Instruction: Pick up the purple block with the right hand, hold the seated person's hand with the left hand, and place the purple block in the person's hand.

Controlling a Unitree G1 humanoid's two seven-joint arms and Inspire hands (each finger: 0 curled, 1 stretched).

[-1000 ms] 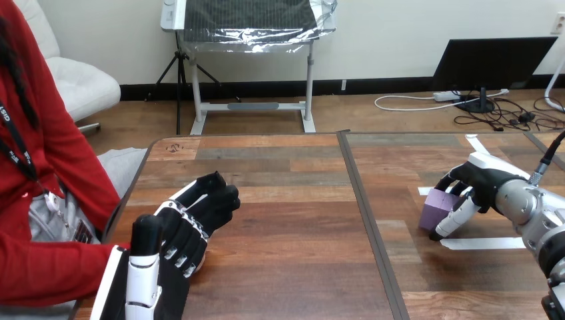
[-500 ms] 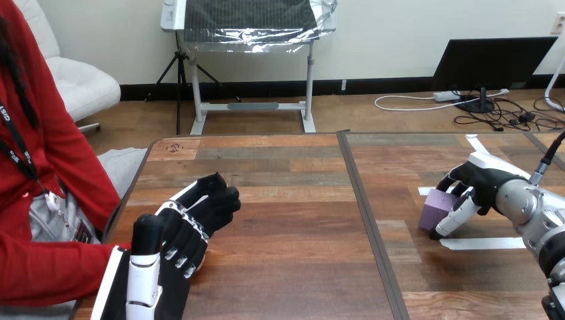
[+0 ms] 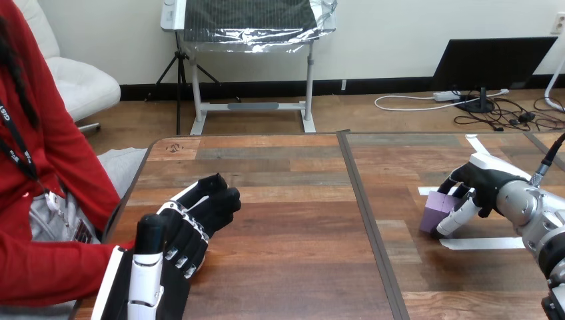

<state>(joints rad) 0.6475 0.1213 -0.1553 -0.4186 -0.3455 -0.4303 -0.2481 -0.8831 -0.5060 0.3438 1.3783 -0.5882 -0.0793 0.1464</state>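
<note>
R hand [image 3: 485,183] has pulled its fingertips in a touch vs 1 s ago; L hand [image 3: 193,223] hasn't budged. You've got the purple block [image 3: 434,208] wrapped in the R hand's curled fingers, near the bench's [image 3: 293,220] right edge. It's not off the wood yet. L hand sits at the end of the person's red sleeve [image 3: 60,267] by the left edge; grip there, can't tell. Block looks light, rigid and smooth-faced, so squeeze opposite flat faces, not corners.

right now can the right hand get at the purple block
Likely yes: the right hand has its fingers curled round the block, and nothing stands between them.
</note>
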